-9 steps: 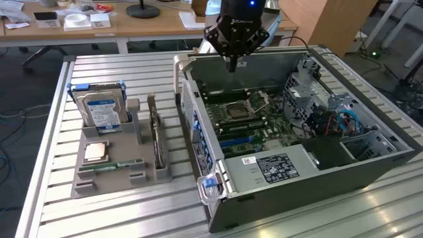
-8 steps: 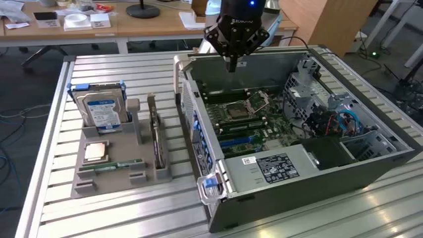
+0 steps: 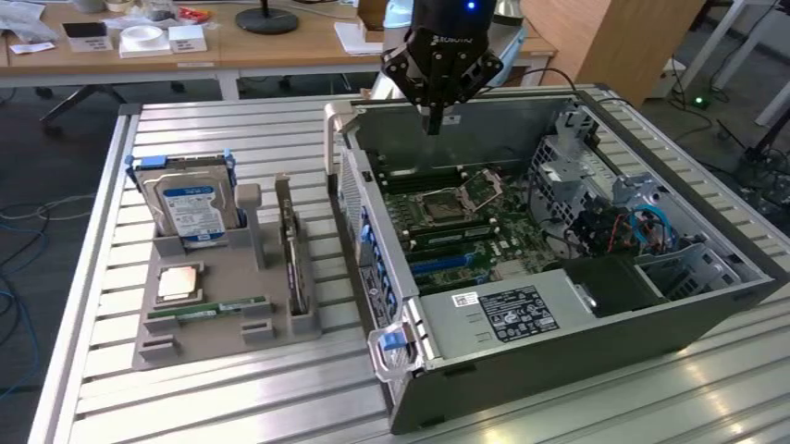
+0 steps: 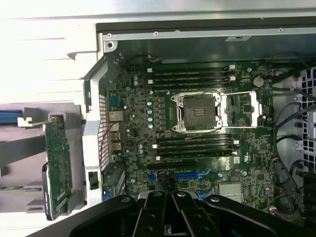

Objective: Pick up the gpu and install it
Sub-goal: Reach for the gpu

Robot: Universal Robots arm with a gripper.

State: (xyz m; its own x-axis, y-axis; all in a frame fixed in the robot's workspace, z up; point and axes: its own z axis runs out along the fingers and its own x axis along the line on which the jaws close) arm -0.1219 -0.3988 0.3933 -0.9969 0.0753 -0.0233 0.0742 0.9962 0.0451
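Memory stick (image 3: 206, 308) lies nearest in the grey holder (image 3: 210, 344) on the bench (image 3: 185, 407). Just beside it, the gpu (image 3: 291, 259) stands on its edge in a slot (so it can be taken from above, I think). Farther, over the open computer case (image 3: 593, 361), the pincer (image 3: 434, 128) hangs with fingers together, holding nothing.

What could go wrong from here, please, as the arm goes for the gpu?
1. The gpu stands on edge in the gray holder, close to the case wall. The shut gripper, above the case, could clip that wall on the way.
2. The CPU socket lies open, and a low-carried card might strike it.
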